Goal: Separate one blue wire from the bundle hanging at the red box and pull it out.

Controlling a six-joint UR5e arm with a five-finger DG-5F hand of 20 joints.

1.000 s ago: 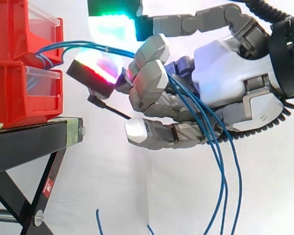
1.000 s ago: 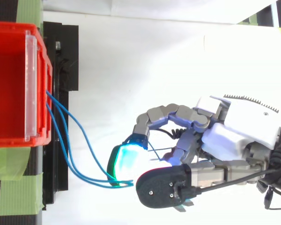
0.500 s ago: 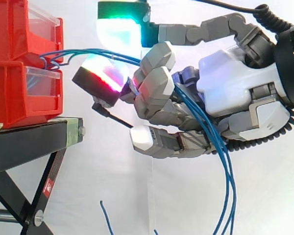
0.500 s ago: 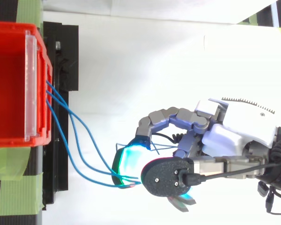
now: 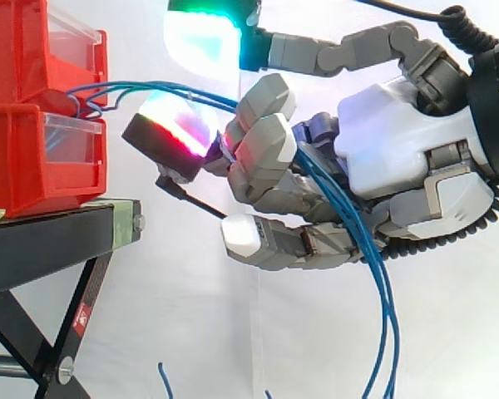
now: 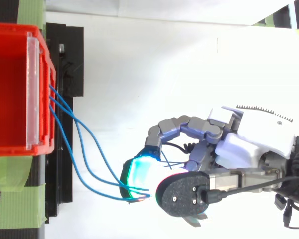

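hand (image 5: 399,158) sits level with the red bins (image 5: 17,158), its fingers curled round the blue wires (image 5: 150,84) (several strands, not one alone). the wires leave the gap between the upper and lower bin, cross to the curled fingers, pass through them and hang down below the palm. seen from above, they sag from the bin front over the black stand (image 6: 65,59) to a cyan-glowing pad (image 6: 137,172).

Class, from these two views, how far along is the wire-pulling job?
Done: the hand is at the wires, fingers curled round them. In hand: several wires pass through the fingers, so none looks separated. Left: single one out and pull it free; all run to the red box.
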